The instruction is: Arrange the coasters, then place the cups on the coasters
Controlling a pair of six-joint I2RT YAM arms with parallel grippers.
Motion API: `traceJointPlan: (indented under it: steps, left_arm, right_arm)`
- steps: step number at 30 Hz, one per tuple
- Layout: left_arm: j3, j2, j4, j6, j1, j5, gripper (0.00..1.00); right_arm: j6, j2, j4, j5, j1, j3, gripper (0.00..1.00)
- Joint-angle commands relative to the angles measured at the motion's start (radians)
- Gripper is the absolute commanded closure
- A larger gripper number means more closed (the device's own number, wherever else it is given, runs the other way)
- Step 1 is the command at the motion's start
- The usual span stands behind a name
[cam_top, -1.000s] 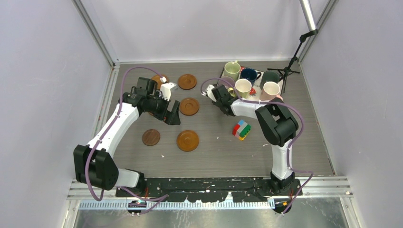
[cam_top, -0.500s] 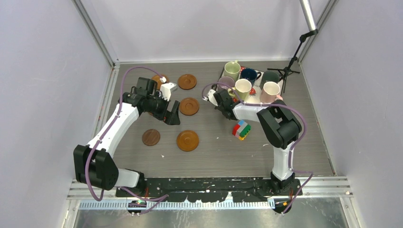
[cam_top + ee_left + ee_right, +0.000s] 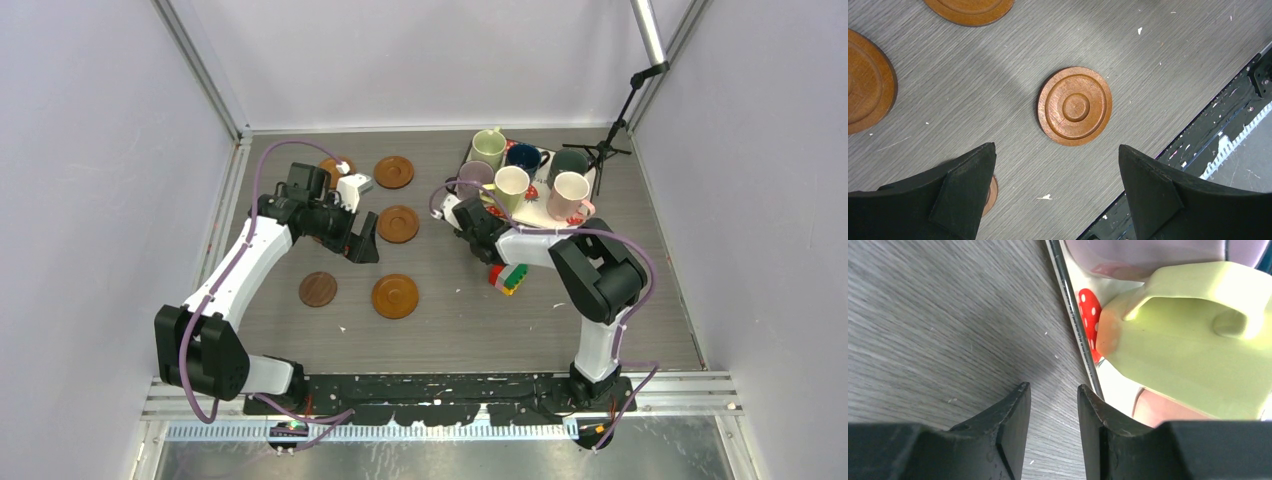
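Brown coasters (image 3: 395, 296); strawberry-print tray (image 3: 1088, 307)

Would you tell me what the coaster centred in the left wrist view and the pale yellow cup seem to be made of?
The coaster looks like turned wood with a reddish-brown, low-sheen stain: concentric rings and faint grain show. The pale yellow cup looks like glazed ceramic, smooth with soft highlights, though glossy plastic cannot be ruled out.
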Motion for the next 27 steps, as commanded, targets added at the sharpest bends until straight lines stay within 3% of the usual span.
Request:
traceJointPlan:
  steps: [1, 16, 27]
  left_arm:
    - [0.018, -0.030, -0.003, 0.015, 0.005, 0.006, 0.05]
    - [0.020, -0.015, -0.005, 0.023, 0.005, 0.000, 0.05]
    - [0.026, -0.003, -0.003, 0.021, 0.005, 0.003, 0.05]
  right_arm:
    - [-0.022, -0.025, 0.089, 0.039, 0.006, -0.021, 0.54]
    - [-0.206, 0.183, 0.271, 0.086, -0.021, 0.050, 0.61]
    - [-0.215, 0.244, 0.251, 0.049, -0.033, 0.055, 0.72]
